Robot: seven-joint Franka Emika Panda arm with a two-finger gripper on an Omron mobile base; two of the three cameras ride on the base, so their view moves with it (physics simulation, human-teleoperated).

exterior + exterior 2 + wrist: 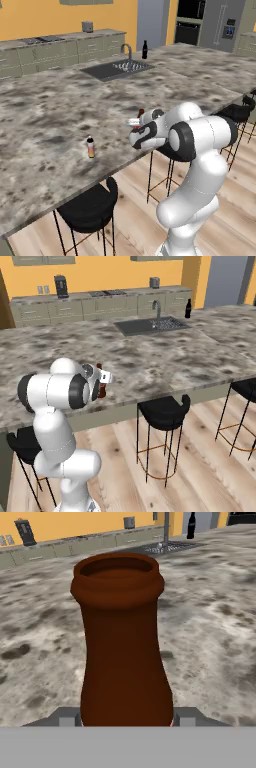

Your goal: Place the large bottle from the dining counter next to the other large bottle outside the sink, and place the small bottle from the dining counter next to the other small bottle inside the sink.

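Closing in on the first bottle at the dining counter (60,105), I have the gripper (127,719) set around the brown glass bottle (122,637), its neck rising close between the finger tips; whether the jaws truly pinch it I cannot tell. That bottle stands near the counter's front edge. By my reading nothing is delivered yet: the small bottle (90,147) waits on the stone, and the near-black bottle (145,50) stands alone beside the far sink (107,70).
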